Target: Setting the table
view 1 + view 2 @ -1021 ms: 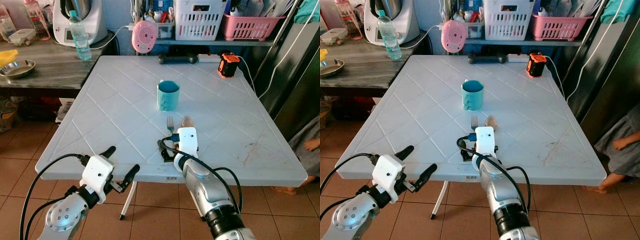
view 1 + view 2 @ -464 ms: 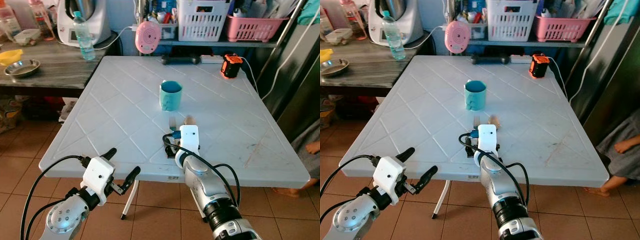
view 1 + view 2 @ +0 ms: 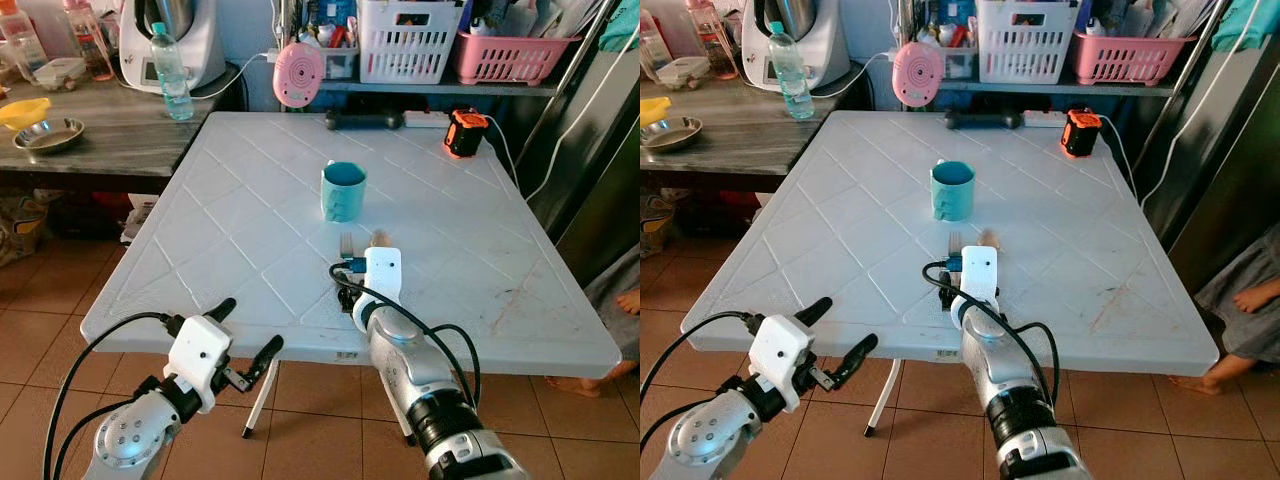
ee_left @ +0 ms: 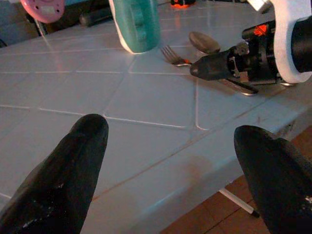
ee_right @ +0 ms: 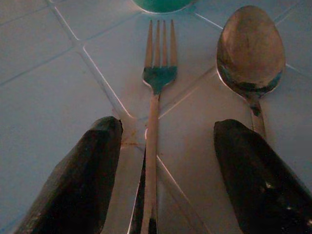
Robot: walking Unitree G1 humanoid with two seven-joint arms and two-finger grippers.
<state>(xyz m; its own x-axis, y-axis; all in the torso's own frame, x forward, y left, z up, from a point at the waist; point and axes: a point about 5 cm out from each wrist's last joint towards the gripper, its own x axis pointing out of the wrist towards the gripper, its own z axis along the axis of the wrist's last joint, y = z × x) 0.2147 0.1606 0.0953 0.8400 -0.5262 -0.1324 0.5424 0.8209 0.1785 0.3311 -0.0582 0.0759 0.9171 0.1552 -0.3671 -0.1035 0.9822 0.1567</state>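
A teal mug (image 3: 343, 192) stands mid-table on the white plastic table (image 3: 230, 210). Just in front of it lie a fork (image 5: 157, 78) and a spoon (image 5: 250, 48), side by side, heads toward the mug. My right gripper (image 5: 168, 127) rests low on the table near the front edge, open. The fork's handle runs between its fingers (image 5: 83, 180), and the spoon's handle passes beside the other finger. Its white wrist housing (image 3: 381, 273) covers the handles from above. My left gripper (image 3: 245, 330) hangs open just above the table's front edge, holding nothing.
An orange-and-black device (image 3: 464, 132), a pink round gadget (image 3: 298, 75) and a black bar (image 3: 365, 120) sit at the table's far edge. A wooden side table (image 3: 100, 130) on the left holds a water bottle (image 3: 173, 72) and steel bowl (image 3: 45, 133). A person's leg (image 3: 1245, 300) shows at right.
The camera has shifted slightly. My right gripper has edged a little forward along the fork's handle. The left gripper stays where it was.
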